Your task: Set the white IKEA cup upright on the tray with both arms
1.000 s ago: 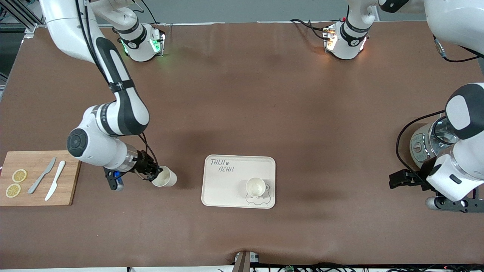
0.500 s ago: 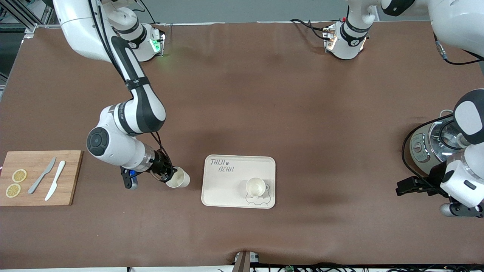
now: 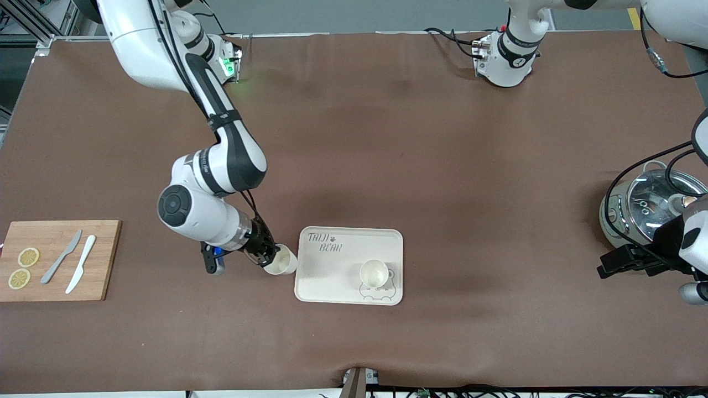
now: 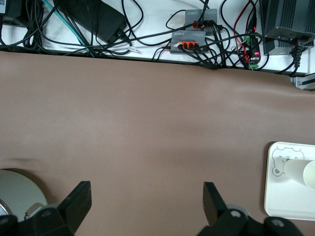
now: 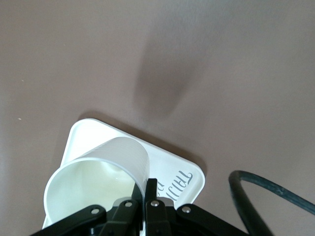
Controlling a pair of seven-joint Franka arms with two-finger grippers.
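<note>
Right claw (image 3: 269, 255) pinches a smooth white cup (image 3: 280, 261) over the rounded cream tray's (image 3: 326, 276) rim; left claw (image 4: 147, 206) wide.

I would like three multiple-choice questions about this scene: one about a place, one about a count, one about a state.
1. Where is the upright white cup?
A. on the cream rectangular tray
B. on the wooden cutting board
C. on the bare table

2. How many lemon slices lie on the board?
A. one
B. two
C. four

3. How do the right gripper jaws stand?
A. wide open
B. shut on the tilted white cup
C. shut on a knife

Answers: 1 A, it stands by the bear drawing; 2 B, two slices show; 3 B, the jaws pinch its rim at the tray's edge.
</note>
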